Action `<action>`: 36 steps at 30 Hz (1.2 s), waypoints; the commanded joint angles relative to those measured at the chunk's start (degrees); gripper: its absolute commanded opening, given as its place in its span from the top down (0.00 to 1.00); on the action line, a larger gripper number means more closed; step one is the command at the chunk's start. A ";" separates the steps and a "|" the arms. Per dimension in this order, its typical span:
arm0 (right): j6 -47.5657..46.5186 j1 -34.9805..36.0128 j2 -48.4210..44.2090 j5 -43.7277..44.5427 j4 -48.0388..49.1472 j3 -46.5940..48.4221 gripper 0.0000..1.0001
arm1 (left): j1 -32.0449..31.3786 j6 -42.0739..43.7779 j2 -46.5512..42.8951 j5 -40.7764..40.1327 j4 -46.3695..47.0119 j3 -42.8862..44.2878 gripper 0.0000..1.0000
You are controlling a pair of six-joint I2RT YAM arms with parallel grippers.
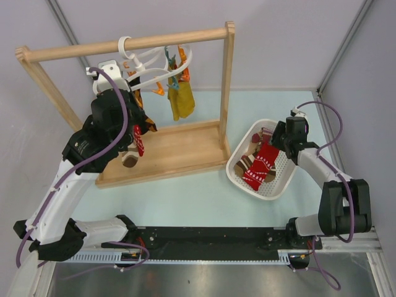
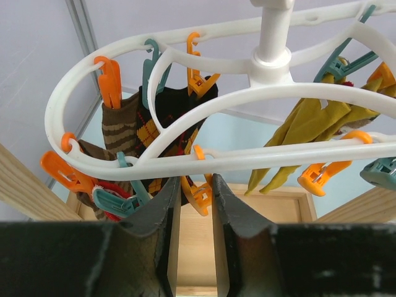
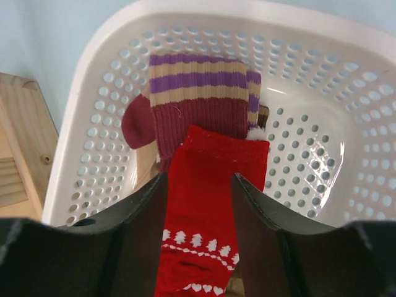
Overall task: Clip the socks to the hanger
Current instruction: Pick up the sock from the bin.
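The white hanger [image 1: 154, 65] [image 2: 247, 99] hangs by its hook from the rail, with orange and teal pegs round its rings. A brown striped sock [image 2: 120, 127] and a red one [image 1: 140, 145] are pegged to it. My left gripper [image 2: 195, 192] [image 1: 141, 127] is just under the ring, its jaws pinched on an orange peg [image 2: 199, 197]. In the basket lies a red sock [image 3: 210, 204] [image 1: 263, 164] with white trees and hearts. My right gripper [image 3: 198, 185] [image 1: 275, 139] is low over it, open, one finger on each side. A maroon striped sock [image 3: 198, 93] lies beyond it.
The wooden rail frame [image 1: 130, 44] stands at the back left on its base [image 1: 179, 154]. A mustard sock [image 1: 181, 99] [image 2: 309, 130] and a black diamond-patterned sock [image 2: 154, 133] hang from the hanger. The white perforated basket [image 1: 281, 185] [image 3: 322, 154] sits right of the frame.
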 commanded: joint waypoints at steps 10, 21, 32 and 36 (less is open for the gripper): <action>3.73 -1.79 6.35 -4.63 3.24 -0.68 0.60 | 0.39 0.87 -0.58 2.54 -0.85 -0.02 1.00; 3.30 -1.87 10.75 -4.19 6.14 -1.82 0.71 | 0.39 0.61 -0.23 2.71 -1.29 0.24 1.00; 1.45 -1.87 1.27 -3.84 2.90 -2.00 1.00 | 0.39 0.52 -0.32 3.15 -1.12 0.51 1.00; -0.74 -0.73 -6.01 -5.94 2.11 -2.00 1.00 | 0.48 0.34 -0.41 3.42 -1.38 0.86 1.00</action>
